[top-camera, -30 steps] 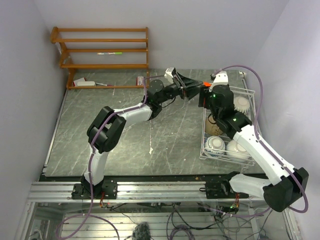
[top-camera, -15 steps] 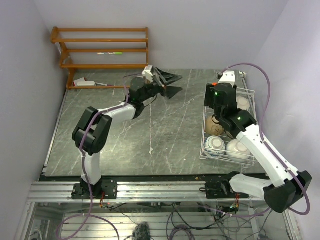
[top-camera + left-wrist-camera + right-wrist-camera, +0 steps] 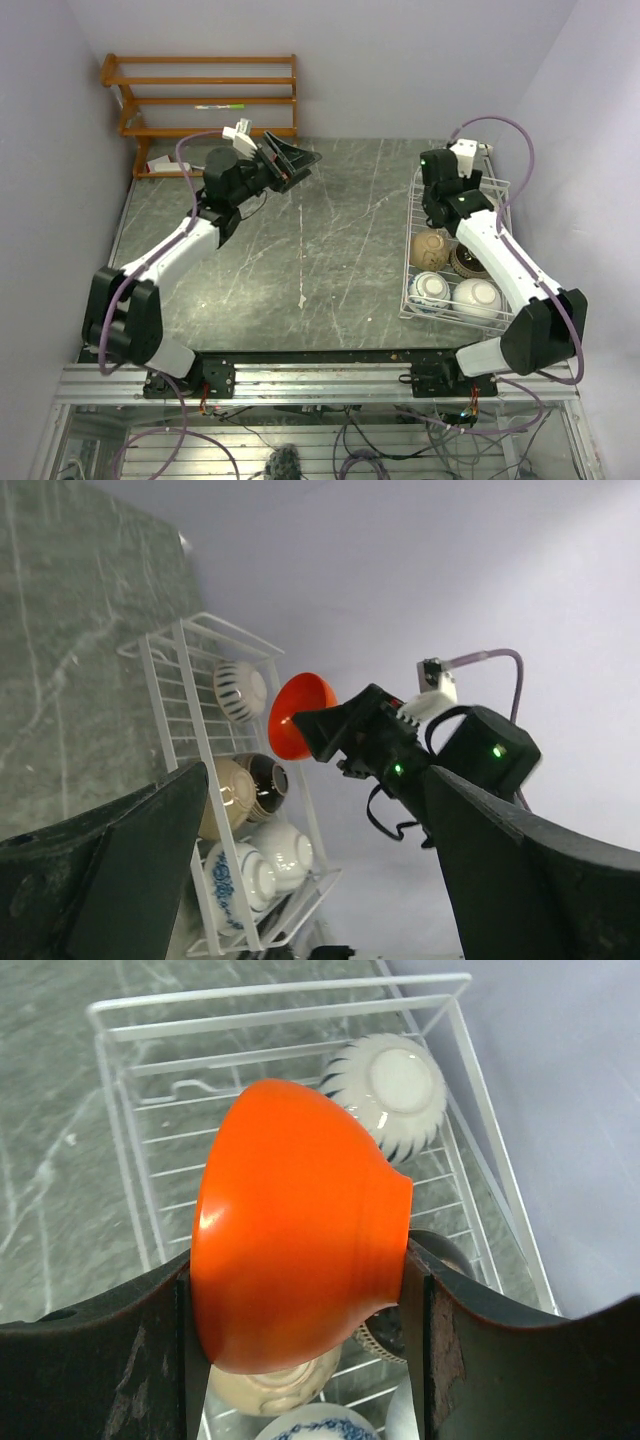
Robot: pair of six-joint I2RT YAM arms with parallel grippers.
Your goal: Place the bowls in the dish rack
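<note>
At the far left stood a brown wooden shelf unit [image 3: 200, 95]. Near it the left hand [image 3: 298, 160] hung above the grey marbled tabletop [image 3: 330, 250], fingers spread wide with nothing between them. Over on the right, the right hand [image 3: 302, 1260] pinched a glossy orange-red round bowl [image 3: 290, 1200] by its sides, tipped on edge above the white wire dish rack [image 3: 165, 1140]. Inside the rack lay a blue-striped white bowl [image 3: 385, 1085] at the far end, then a tan bowl [image 3: 430, 247] beside a dark-rimmed brown bowl [image 3: 468, 262]. Nearest the arms, a blue-and-white patterned bowl [image 3: 430, 290] sat beside a plain white bowl [image 3: 477, 297].
</note>
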